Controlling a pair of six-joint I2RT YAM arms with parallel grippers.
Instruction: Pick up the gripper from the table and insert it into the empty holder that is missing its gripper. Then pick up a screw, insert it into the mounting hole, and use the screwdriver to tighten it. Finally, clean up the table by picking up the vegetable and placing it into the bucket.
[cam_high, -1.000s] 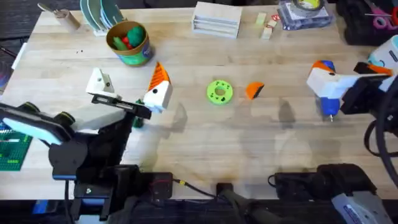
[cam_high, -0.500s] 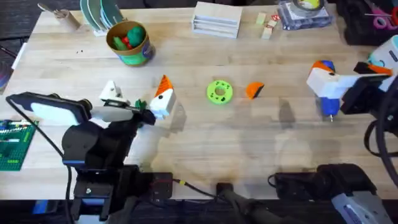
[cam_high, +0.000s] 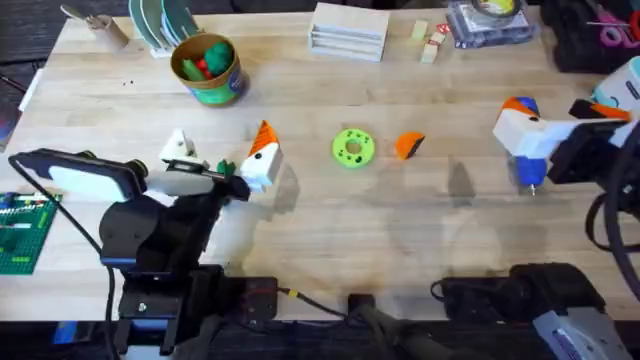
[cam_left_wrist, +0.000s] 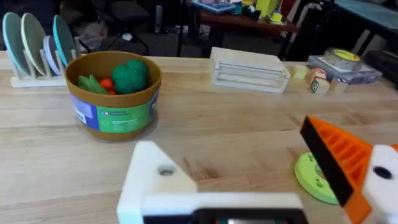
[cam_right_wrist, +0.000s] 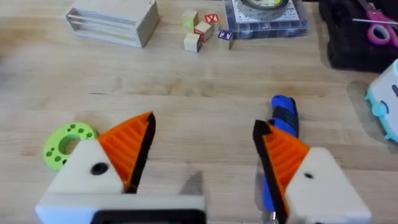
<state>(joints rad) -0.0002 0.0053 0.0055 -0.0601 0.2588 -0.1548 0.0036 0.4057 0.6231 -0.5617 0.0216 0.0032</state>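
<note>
While the gripper (cam_high: 409, 145) lies loose, both hands released: left hand (cam_high: 222, 157), right hand (cam_high: 524, 140).

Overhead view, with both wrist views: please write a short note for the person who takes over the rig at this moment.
Left gripper: open, holds nothing. One finger is the holder, bare of its orange tip.
Right gripper: open, both orange tips in place. The screwdriver lies close by one finger, ungrasped.
The gripper lies on the table, beside the green disc.
The bucket holds green and red vegetables.
Not yet done: the bucket part, as it seems.
Left: pick up the gripper, seat it in the holder, then insert and tighten the screw; last, put the vegetable into the bucket.
</note>
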